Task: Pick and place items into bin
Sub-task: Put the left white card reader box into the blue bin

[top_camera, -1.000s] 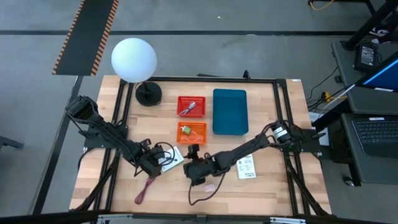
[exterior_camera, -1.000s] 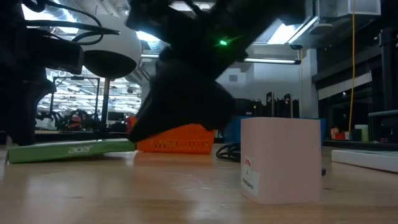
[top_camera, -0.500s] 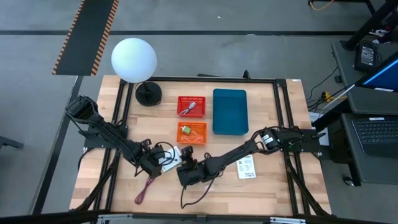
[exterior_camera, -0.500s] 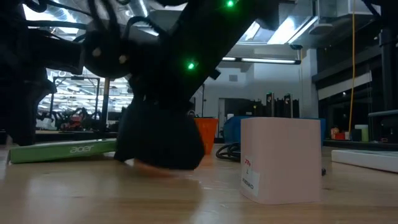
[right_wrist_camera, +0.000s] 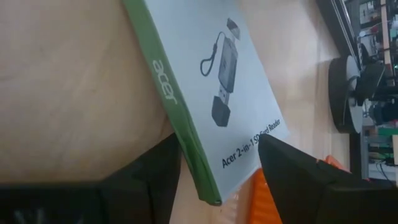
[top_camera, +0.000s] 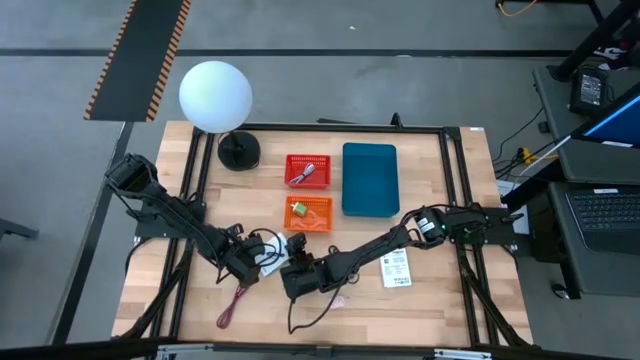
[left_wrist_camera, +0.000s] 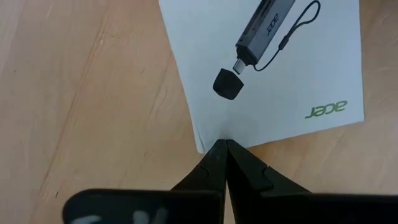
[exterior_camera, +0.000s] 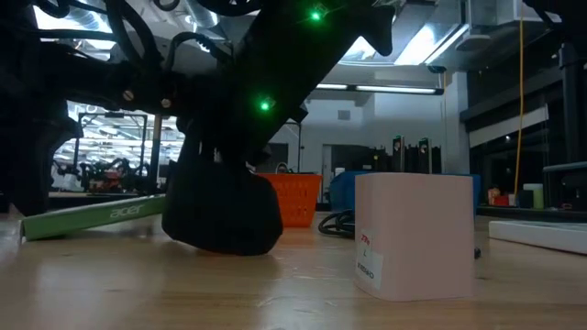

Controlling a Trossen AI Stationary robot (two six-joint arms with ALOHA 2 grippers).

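Looking down from the high view, I am seeing both arms reaching toward the front middle of the wooden table (top_camera: 450,300). The right gripper (top_camera: 292,278) is sitting low at the white Acer box (top_camera: 275,252), and in its wrist view its fingers (right_wrist_camera: 292,165) are standing spread apart, one on each side of the box's green edge (right_wrist_camera: 171,109), not clamped on it. The left gripper (top_camera: 243,268) is resting at the other side of the same box; in its wrist view its fingertips (left_wrist_camera: 222,152) are pressed together, touching the corner of the box (left_wrist_camera: 273,68) and holding nothing. A dark-red cord (top_camera: 233,303) is lying on the wood just in front of the left gripper. A second white packet (top_camera: 396,268) is lying to the right, beside the right arm. The orange basket (top_camera: 308,214), the red basket (top_camera: 307,170) and the blue bin (top_camera: 370,179) are standing behind, well apart from the box.
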